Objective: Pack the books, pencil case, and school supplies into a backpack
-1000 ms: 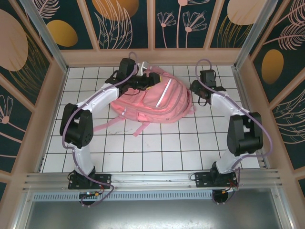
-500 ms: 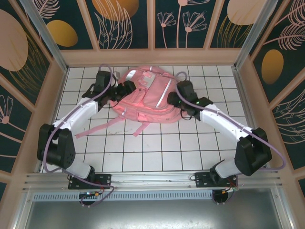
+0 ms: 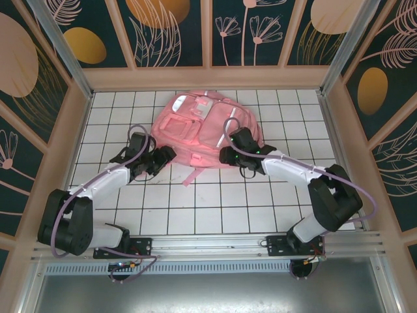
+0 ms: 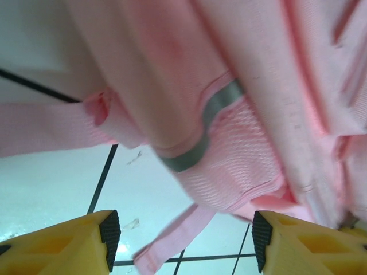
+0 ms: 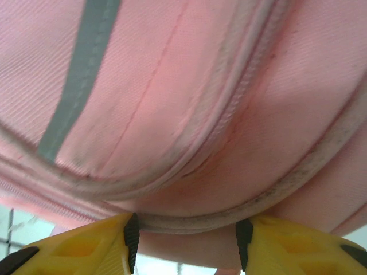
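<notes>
backpack [image 3: 202, 127], pink, flat on counter [image 3: 215, 208]. left tool [image 3: 163, 156], right tool [image 3: 226, 155]: both spread apart at its near edge. step: likely opening it; next needs a zip grasp.

The pink backpack [image 3: 202, 127] lies flat on the white tiled table [image 3: 215, 208]. The left gripper [image 3: 164, 155] sits at its near-left edge and the right gripper [image 3: 227, 155] at its near-right edge. A strap [image 3: 191, 177] trails from its near side.

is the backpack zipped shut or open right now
Shut, as far as shows: the backpack lies flat, front up, and the zipper seam by the right gripper runs closed, no gap or contents visible.
</notes>
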Motion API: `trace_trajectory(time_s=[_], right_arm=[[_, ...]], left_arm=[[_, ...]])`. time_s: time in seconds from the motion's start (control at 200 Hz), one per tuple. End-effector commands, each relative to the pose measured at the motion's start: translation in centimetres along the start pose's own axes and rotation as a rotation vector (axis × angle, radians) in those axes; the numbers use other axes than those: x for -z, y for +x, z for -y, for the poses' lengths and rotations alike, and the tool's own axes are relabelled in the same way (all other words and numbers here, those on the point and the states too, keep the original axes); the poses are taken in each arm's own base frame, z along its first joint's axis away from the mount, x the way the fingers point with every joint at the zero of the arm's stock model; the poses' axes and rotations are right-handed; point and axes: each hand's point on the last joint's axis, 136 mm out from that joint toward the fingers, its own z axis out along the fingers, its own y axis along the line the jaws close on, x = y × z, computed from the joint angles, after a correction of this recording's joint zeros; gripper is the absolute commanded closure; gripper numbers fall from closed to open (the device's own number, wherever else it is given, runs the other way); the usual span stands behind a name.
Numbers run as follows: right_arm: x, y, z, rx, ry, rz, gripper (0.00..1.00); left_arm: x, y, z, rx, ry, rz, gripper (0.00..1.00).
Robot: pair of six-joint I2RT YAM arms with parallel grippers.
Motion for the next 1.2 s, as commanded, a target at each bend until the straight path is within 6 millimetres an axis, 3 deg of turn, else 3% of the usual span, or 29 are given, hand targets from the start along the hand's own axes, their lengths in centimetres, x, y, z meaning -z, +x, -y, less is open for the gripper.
trace_trajectory(time_s=[0.0, 0.11, 0.27, 0.5, 0.795, 0.931, 1.096, 1.196], right_arm=[[-1.3, -3.3, 3.3, -0.007, 0.066, 0.068, 0.5], [-1.4, -6.0, 4.2, 0.022, 0.114, 0.104, 0.5], [0.2, -7.4, 2.2, 0.067, 0.064, 0.146, 0.48], [3.3, -4.4, -0.9, 0.139, 0.034, 0.218, 0.48], [4.3, -1.2, -2.7, 0.158, -0.02, 0.213, 0.48], [4.7, -0.1, -4.8, 0.265, -0.044, 0.247, 0.46], [3.4, 1.4, -6.1, 0.316, -0.1, 0.189, 0.46], [2.3, 2.4, -6.7, 0.36, -0.113, 0.173, 0.51]], left_arm=[[-0.4, 0.5, 1.9, 0.009, 0.073, 0.001, 0.36], [-1.4, 1.1, 2.7, 0.023, 0.103, -0.019, 0.38], [-2.9, 1.4, 4.3, 0.027, 0.163, -0.037, 0.39], [-5.1, 2.5, 5.5, 0.099, 0.243, -0.068, 0.4], [-7.5, 1.9, 5.5, 0.164, 0.267, -0.028, 0.45], [-8.8, 1.1, 5.3, 0.152, 0.241, 0.003, 0.61], [-9.0, -0.2, 5.9, 0.116, 0.191, 0.043, 1.0], [-8.5, -0.9, 6.8, 0.106, 0.18, 0.062, 1.0]])
